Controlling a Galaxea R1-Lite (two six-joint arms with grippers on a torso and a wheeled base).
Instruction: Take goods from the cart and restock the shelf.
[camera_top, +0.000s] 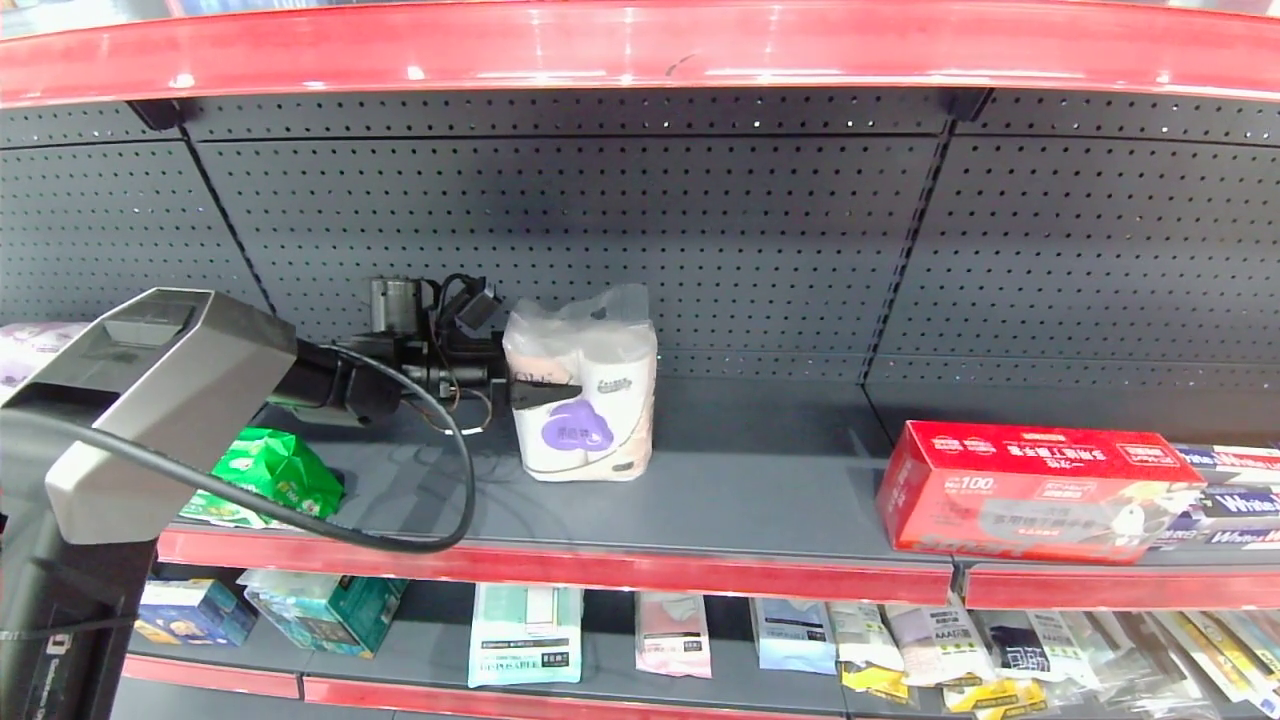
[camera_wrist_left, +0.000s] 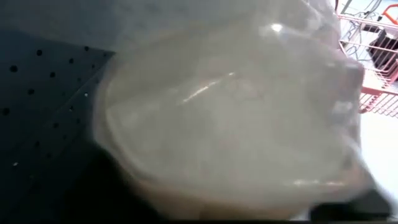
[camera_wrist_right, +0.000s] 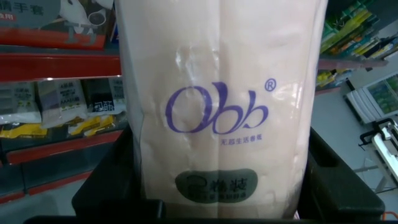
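Observation:
A clear-wrapped toilet paper pack (camera_top: 592, 425) stands upright on the grey shelf (camera_top: 760, 470), left of its middle. My left gripper (camera_top: 528, 385) reaches in from the left and is closing on this pack, with one black finger (camera_top: 540, 393) across its front. In the left wrist view the pack's plastic (camera_wrist_left: 230, 112) sits right against the camera. My right gripper (camera_wrist_right: 217, 202) is shut on a second toilet paper pack (camera_wrist_right: 217, 118), cream-wrapped with a purple logo, held between its black fingers (camera_wrist_right: 106, 180).
A green packet (camera_top: 272, 472) lies on the shelf under my left arm. A long red box (camera_top: 1030, 490) and blue-white boxes (camera_top: 1235, 500) sit at the right. The lower shelf holds several packets (camera_top: 522, 632). A red wire cart (camera_wrist_left: 376, 62) stands behind.

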